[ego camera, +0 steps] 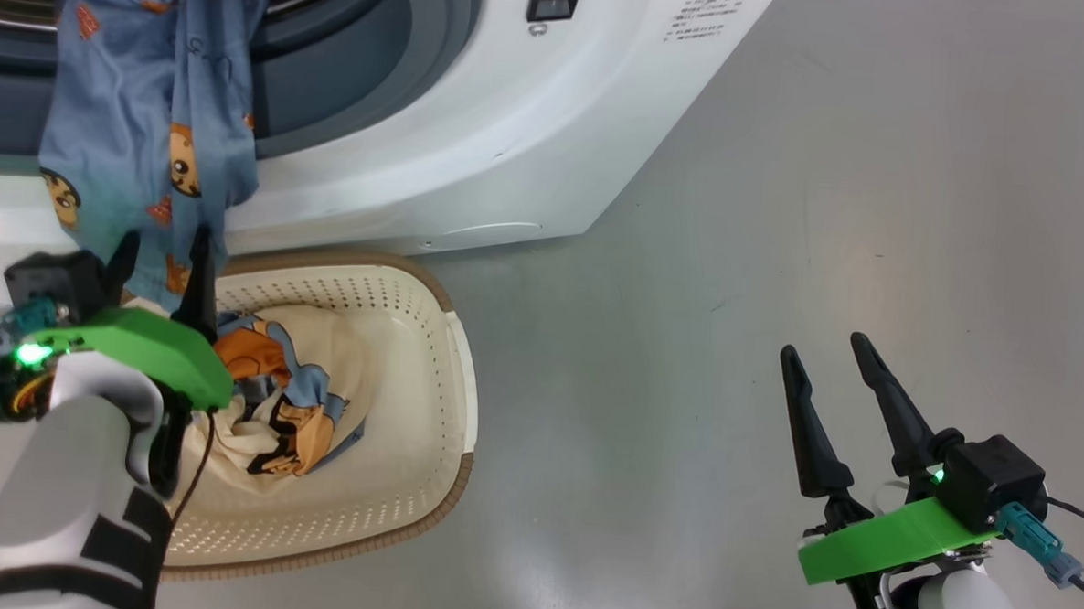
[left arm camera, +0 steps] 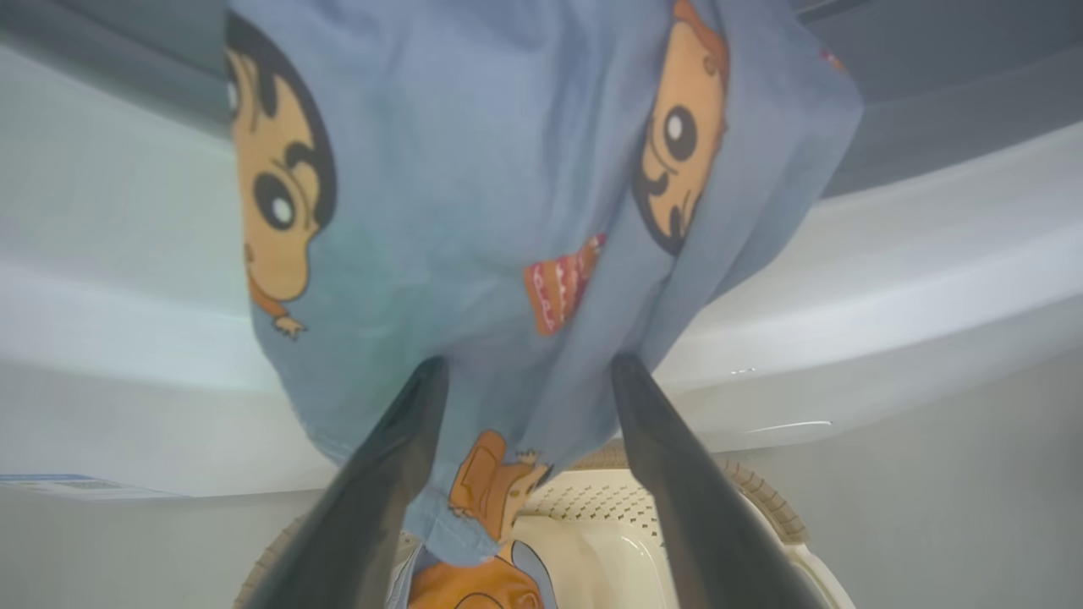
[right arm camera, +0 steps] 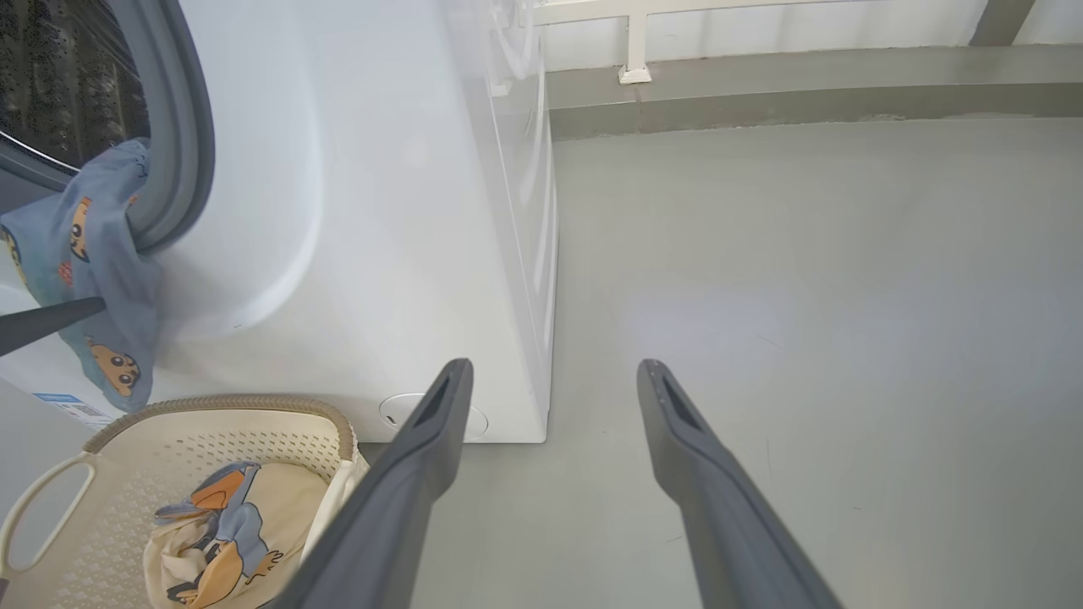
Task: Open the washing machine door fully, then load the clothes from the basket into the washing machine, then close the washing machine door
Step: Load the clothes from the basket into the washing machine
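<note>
Head view, upper left: a blue cartoon-print garment (ego camera: 148, 113) hangs from the washing machine (ego camera: 476, 137) opening, its top cut off by the frame edge. More clothes (ego camera: 291, 403) lie in the basket (ego camera: 465, 402) below. My left gripper (ego camera: 165, 233) stands spread either side of the garment's lower part, not clamped. My right gripper (ego camera: 824, 346), lower right, is spread and empty. Printed text (ego camera: 710, 14) on the machine is too small to read.

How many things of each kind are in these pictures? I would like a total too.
washing machine: 1
basket: 1
grippers: 2, left gripper and right gripper
hanging blue garment: 1
clothes bundle in basket: 1
Total: 6
</note>
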Controlling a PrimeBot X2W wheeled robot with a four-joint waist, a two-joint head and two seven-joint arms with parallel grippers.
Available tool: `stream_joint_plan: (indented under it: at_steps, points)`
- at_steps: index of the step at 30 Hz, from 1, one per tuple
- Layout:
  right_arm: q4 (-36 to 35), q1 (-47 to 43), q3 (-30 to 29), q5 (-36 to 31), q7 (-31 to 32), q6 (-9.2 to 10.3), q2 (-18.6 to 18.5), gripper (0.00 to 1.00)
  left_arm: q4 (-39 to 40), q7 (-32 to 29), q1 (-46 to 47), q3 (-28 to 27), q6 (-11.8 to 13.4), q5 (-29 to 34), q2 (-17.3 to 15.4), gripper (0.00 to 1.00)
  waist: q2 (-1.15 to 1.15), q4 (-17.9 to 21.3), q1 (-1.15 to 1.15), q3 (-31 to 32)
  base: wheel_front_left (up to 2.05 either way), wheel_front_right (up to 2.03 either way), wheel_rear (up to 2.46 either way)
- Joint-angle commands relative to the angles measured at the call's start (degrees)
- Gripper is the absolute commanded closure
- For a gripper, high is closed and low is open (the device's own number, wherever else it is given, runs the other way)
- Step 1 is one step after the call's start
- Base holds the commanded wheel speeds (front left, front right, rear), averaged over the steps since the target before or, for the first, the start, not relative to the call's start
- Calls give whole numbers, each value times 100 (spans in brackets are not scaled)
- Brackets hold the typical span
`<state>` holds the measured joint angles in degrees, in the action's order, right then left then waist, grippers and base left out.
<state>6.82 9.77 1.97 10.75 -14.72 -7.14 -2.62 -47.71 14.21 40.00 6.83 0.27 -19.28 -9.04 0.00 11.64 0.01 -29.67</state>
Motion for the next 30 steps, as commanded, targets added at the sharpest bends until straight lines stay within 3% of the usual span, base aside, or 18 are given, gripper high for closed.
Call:
stream_joint_plan:
  at_steps: [1, 12, 13, 15, 16, 17, 25, 30]
  points:
    - [-138, 98, 167, 1, -28, -35, -26, 0, -12, 69, 179, -172, 35, 56, -184, 0, 0, 16, -1, -50, 0, 0, 0]
    - [-121, 146, 217, -10, -28, -35, -26, 0, 200, 77, 571, -364, 171, 321, -25, 0, 0, 37, -1, -146, 0, 0, 0]
    - [-116, 148, 218, -5, -28, -35, -26, 0, 213, 78, 571, -375, 178, 353, -4, 5, 0, 40, -1, -145, 0, 0, 0]
    - [-111, 150, 220, 10, -28, -35, -26, 0, 249, 78, 564, -405, 189, 410, 34, 59, 0, 46, -1, -140, 0, 0, 0]
    - [-108, 149, 219, 18, -28, -35, -26, 0, 270, 78, 554, -419, 189, 439, 51, 70, 0, 48, -1, -137, 0, 0, 0]
    - [-106, 147, 216, 26, -28, -35, -26, 0, 294, 78, 541, -434, 191, 467, 70, 99, 0, 48, -1, -133, 0, 0, 0]
    - [-91, 96, 165, 69, -28, -35, -26, 0, 535, 78, 253, -627, 142, 501, 261, 100, 0, -3, -1, -78, 0, 0, 0]
    - [-82, 56, 146, 109, -28, -35, -26, 0, 869, 78, -69, -637, -36, 483, 432, 100, 0, -92, -1, -29, 0, 0, 0]
